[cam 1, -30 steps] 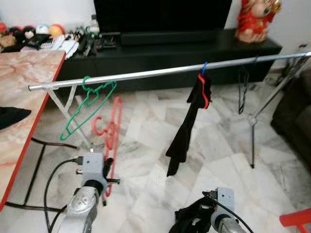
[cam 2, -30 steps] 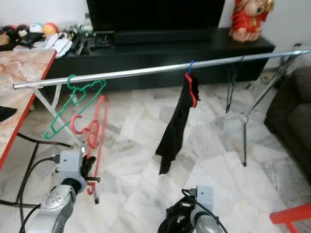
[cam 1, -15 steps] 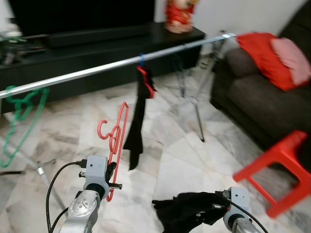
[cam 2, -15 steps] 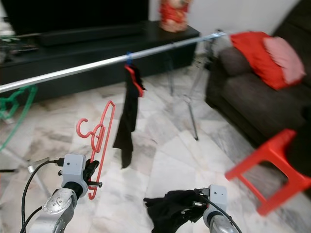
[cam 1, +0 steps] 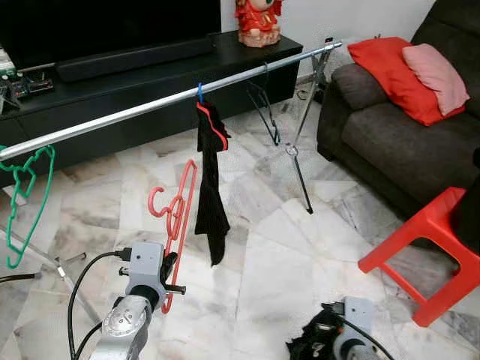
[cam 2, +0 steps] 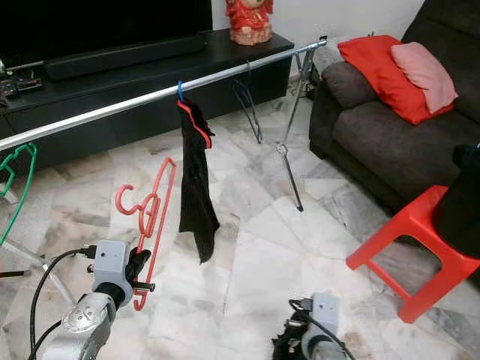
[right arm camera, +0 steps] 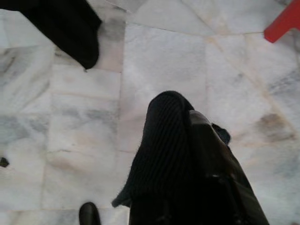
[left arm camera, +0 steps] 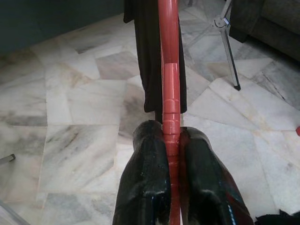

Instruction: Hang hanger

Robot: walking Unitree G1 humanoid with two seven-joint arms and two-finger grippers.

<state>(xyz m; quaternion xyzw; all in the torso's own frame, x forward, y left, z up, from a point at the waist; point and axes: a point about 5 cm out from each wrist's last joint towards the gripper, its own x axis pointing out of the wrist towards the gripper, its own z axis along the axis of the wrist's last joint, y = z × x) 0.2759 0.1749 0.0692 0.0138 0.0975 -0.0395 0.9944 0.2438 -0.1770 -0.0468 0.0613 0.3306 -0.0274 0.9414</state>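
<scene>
The left gripper (left arm camera: 171,154) has its fingers (left arm camera: 145,173) clamped on the red hanger (cam 1: 177,217), held upright below the metal rail (cam 1: 150,107), hook unattached. The right gripper (right arm camera: 187,140) sits low at the frame edge, its fingers closed on black cloth (right arm camera: 161,154).

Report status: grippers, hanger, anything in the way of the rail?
Left gripper shut on red hanger, held below rail. Right gripper shut on black cloth, low. Black garment hangs on rail beside hanger.
</scene>
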